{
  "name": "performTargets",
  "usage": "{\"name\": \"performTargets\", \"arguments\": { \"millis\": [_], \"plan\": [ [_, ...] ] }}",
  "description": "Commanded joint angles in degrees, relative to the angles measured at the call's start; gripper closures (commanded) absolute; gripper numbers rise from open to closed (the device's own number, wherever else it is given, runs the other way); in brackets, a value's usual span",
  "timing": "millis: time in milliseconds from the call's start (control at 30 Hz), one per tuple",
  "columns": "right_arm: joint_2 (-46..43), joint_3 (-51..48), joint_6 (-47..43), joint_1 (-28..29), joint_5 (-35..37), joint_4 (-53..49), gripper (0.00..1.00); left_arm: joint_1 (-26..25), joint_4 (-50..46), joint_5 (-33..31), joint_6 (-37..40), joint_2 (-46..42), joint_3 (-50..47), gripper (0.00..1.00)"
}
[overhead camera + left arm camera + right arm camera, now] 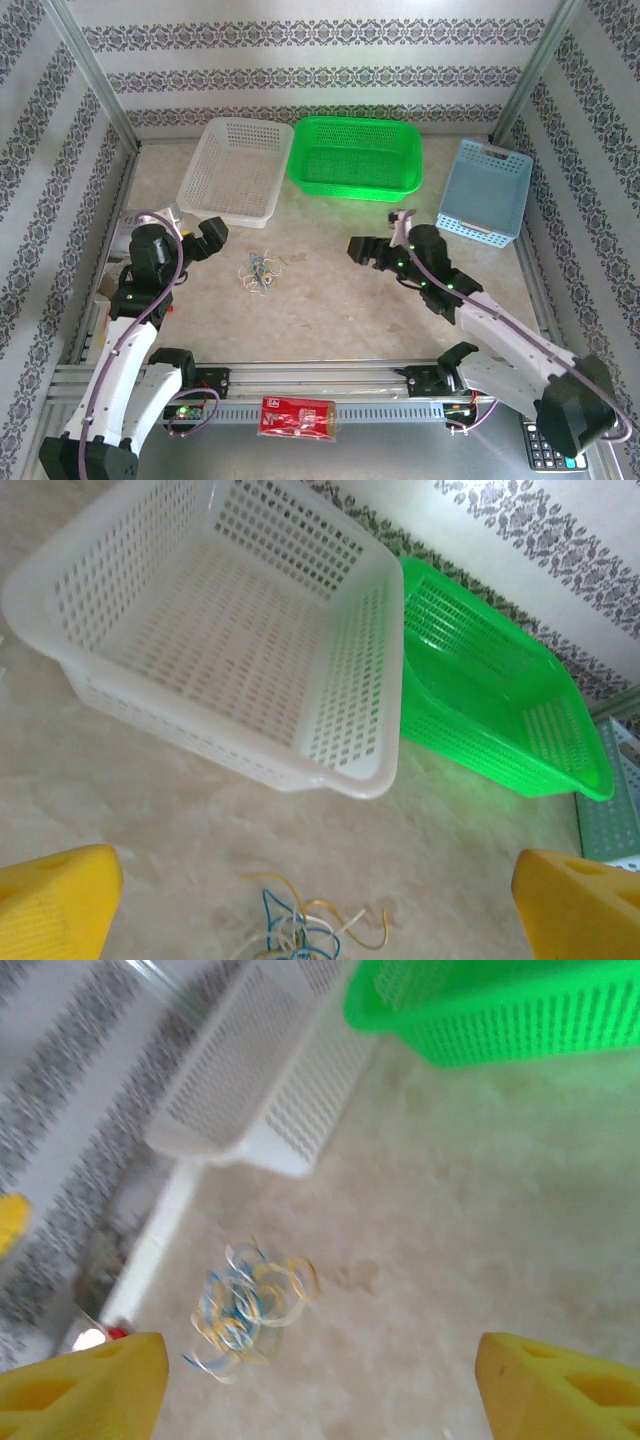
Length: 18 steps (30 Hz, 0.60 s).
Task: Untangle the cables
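Loops of thin cables (260, 272), blue, yellowish and pale, lie knotted in one small heap on the table (330, 310), out in front of both sets of jaws and touched by neither. The left gripper (208, 238) sits close beside the heap, its jaws spread as wide as they go and holding nothing. From its wrist view the yellow fingers (55, 900) stand far apart with the bundle on the table between them, a little ahead of the tips. The right gripper (360, 250) is farther off on the other side, pointing toward the heap. Its jaws also stand wide and empty, the tangle lying ahead and nearer one finger (85, 1390). Beyond the left jaws stands a white basket (235, 165), with a green basket (355, 155) next to it and a blue basket (485, 190) behind the right gripper.
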Motion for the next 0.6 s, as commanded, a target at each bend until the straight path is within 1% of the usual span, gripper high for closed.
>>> {"name": "performTargets", "arguments": {
  "millis": [0, 33, 133, 200, 267, 333, 400, 567],
  "plan": [
    [5.44, 3.35, -2.82, 4.95, 7.34, -4.60, 0.21, -1.15, -5.53, 1.12, -2.47, -1.62, -0.71, 0.00],
    [7.44, 4.45, -2.84, 6.94, 9.65, -4.51, 0.21, -1.29, -5.79, 1.11, -3.08, -1.71, -0.97, 0.00],
    [12.03, 8.40, -3.09, 11.67, 17.28, -5.54, 0.09, -2.06, -5.19, 0.83, -5.25, -1.71, -2.22, 0.00],
    [15.25, 11.11, -4.05, 13.50, 18.50, -6.51, 0.07, -2.93, -3.99, 1.23, -6.06, -1.80, -3.34, 0.00],
    [18.50, 13.44, -4.22, 14.05, 16.61, -6.30, 0.07, -4.17, -2.60, 1.28, -6.32, -1.89, -4.29, 0.00],
    [22.03, 15.28, -4.38, 14.09, 13.02, -5.12, 0.11, -5.62, -1.86, 0.31, -6.93, -1.89, -5.09, 0.00],
    [24.95, 16.68, -4.19, 14.13, 10.02, -3.74, 0.18, -7.13, -1.58, -1.85, -7.86, -1.84, -5.39, 0.00],
    [30.01, 20.05, -2.61, 14.09, 8.78, -4.14, 0.22, -10.30, -0.32, -4.92, -10.26, -1.75, -6.42, 0.00]
  ]
}}
